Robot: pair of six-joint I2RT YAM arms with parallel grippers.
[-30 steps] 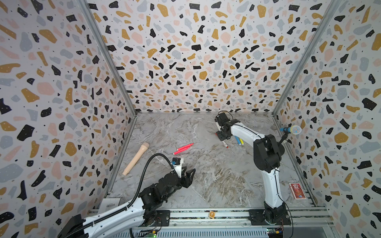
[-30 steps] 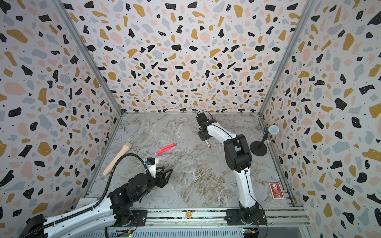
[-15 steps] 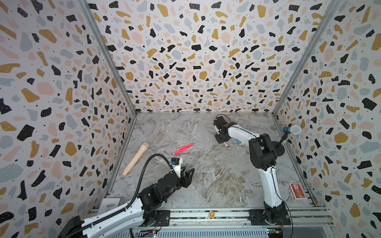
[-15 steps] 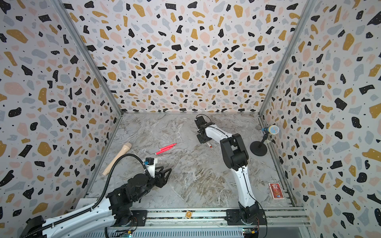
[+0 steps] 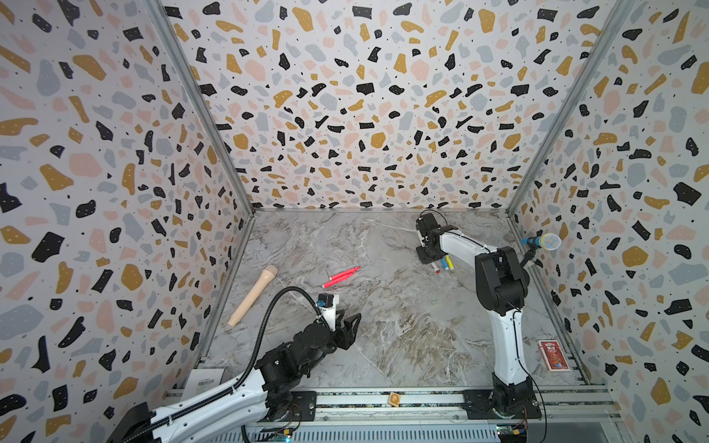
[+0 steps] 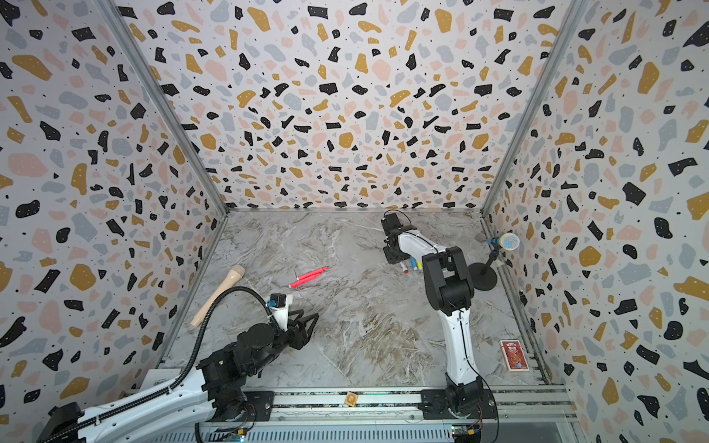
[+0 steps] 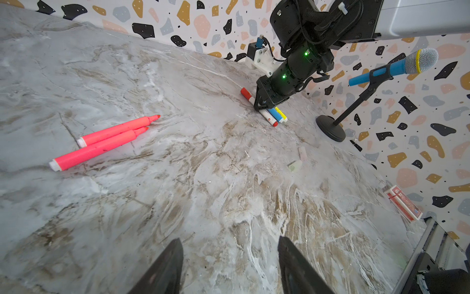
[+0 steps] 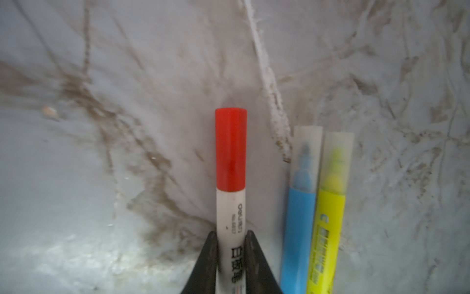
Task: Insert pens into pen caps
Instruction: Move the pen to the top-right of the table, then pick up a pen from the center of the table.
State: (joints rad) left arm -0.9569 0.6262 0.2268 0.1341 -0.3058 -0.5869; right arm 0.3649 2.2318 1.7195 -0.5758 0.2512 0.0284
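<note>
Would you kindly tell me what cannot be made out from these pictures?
- White pen: rear end cut off by the edge of the right wrist view, beyond the fingers of the right gripper.
- Blue pen, yellow pen: rear ends cut off there too.
- Two pale caps: small and blurred in the left wrist view; too small to tell in both top views.
- Left gripper: only its fingertips show in the left wrist view.

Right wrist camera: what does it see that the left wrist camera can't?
Only the right wrist view: the lettering on the white pen and the clear caps over the blue and yellow tips. Only the left wrist view: two pink pens, two pale loose caps, the blue microphone. Both: the right gripper closed on the white pen, blue pen and yellow pen beside it.
</note>
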